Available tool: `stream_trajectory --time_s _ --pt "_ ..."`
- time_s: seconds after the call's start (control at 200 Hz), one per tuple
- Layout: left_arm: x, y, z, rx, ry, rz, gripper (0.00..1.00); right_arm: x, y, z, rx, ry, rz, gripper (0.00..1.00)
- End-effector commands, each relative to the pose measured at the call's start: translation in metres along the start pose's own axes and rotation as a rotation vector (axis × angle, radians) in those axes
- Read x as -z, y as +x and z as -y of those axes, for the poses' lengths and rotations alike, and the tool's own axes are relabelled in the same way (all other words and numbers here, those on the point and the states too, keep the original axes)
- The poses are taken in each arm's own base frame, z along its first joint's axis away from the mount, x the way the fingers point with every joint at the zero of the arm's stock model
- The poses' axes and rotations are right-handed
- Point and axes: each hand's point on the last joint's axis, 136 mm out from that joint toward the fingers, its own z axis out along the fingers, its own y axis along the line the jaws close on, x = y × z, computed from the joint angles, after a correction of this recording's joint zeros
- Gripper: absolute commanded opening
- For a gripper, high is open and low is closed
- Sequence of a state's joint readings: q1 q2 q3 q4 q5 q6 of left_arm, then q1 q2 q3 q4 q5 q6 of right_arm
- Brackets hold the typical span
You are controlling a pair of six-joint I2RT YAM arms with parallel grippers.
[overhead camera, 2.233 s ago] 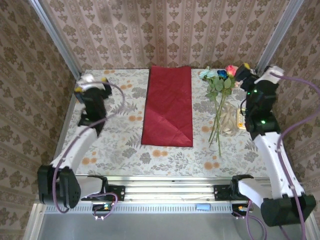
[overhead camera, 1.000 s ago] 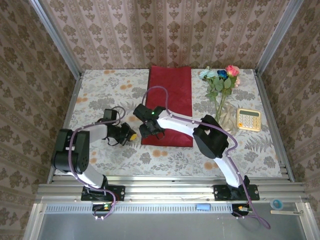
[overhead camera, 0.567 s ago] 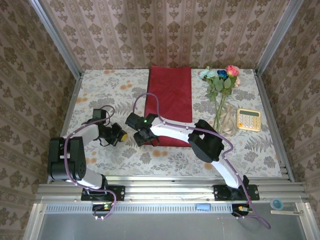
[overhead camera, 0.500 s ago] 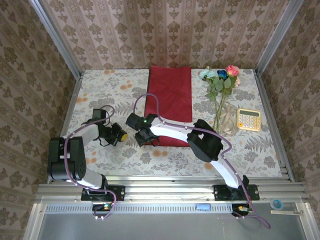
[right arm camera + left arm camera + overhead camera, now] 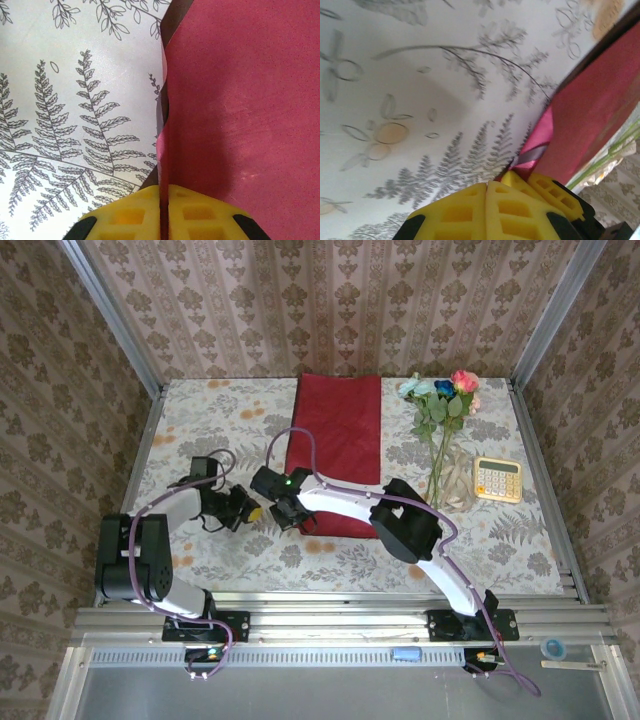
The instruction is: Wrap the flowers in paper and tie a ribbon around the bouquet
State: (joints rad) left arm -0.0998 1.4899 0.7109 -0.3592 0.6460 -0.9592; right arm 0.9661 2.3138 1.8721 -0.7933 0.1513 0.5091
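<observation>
The dark red paper (image 5: 338,440) lies flat at mid-table, long side running away from me. At its near left corner my right gripper (image 5: 287,513) is closing on its lifted edge. In the right wrist view that edge of the paper (image 5: 240,90) stands between the yellow fingers (image 5: 200,212) of the right gripper (image 5: 164,189). My left gripper (image 5: 249,509) sits just left of that corner, shut and holding nothing. In the left wrist view the left gripper (image 5: 486,185) has its pads pressed together. The flowers (image 5: 440,392) lie at the back right, stems pointing toward me, with the cream ribbon (image 5: 458,482) bunched under them.
A yellow calculator (image 5: 498,478) lies right of the stems. The tablecloth (image 5: 200,430) carries a floral print. Wallpapered walls and metal posts close in the back and both sides. The right arm (image 5: 400,520) stretches across the paper's near edge.
The right gripper's jaws are closing on the paper's edge at the near left corner. The left gripper has slid a little to the right, closer to that corner.
</observation>
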Motion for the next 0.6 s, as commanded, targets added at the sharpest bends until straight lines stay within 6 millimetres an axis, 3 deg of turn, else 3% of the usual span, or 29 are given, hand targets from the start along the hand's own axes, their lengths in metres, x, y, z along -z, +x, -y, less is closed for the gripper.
stream_trajectory --time_s 0.0,0.305,0.425,0.595 --pt "0.000 0.010 0.027 -0.054 0.058 -0.037 0.00 0.021 -0.004 -0.004 -0.051 -0.106 -0.002 0.15" --pt "-0.023 0.020 0.041 -0.026 0.104 -0.079 0.00 0.039 -0.005 -0.013 -0.220 -0.545 -0.049 0.18" --pt "-0.029 0.021 0.049 -0.029 0.122 -0.088 0.22 0.038 -0.003 -0.005 -0.267 -0.616 -0.066 0.16" --pt "-0.043 0.019 0.050 -0.004 0.130 -0.097 0.37 0.039 -0.004 0.000 -0.305 -0.672 -0.073 0.19"
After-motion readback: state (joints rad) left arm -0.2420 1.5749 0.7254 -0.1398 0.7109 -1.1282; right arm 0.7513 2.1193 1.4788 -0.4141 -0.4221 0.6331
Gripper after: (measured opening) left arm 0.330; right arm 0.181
